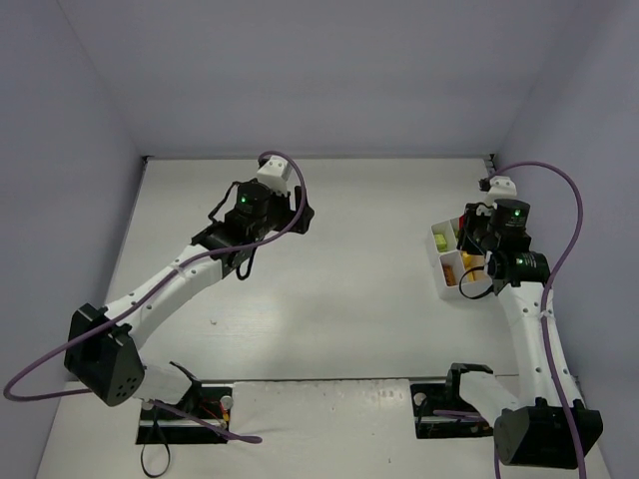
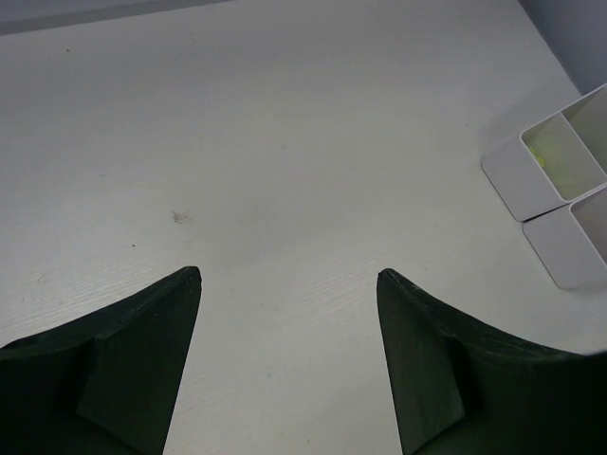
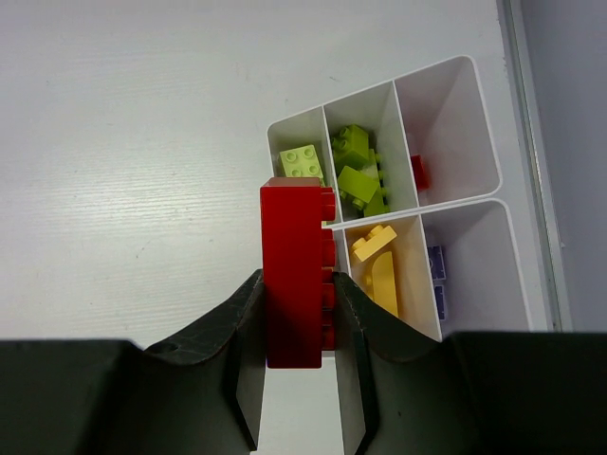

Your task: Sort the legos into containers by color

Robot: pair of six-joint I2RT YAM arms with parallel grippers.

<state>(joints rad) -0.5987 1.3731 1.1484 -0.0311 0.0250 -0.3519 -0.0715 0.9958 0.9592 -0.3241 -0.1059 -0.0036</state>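
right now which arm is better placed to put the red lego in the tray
Right. The right tool is shut on the red lego at the tray, near the compartment with a red piece. The left tool is open, empty, farther away.

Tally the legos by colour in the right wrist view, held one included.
Lime green legos: at least 3, some piled
Red legos: 2, one in the jaws of the right gripper
Yellow legos: 2
Lavender legos: 2, partly hidden
Total: at least 9
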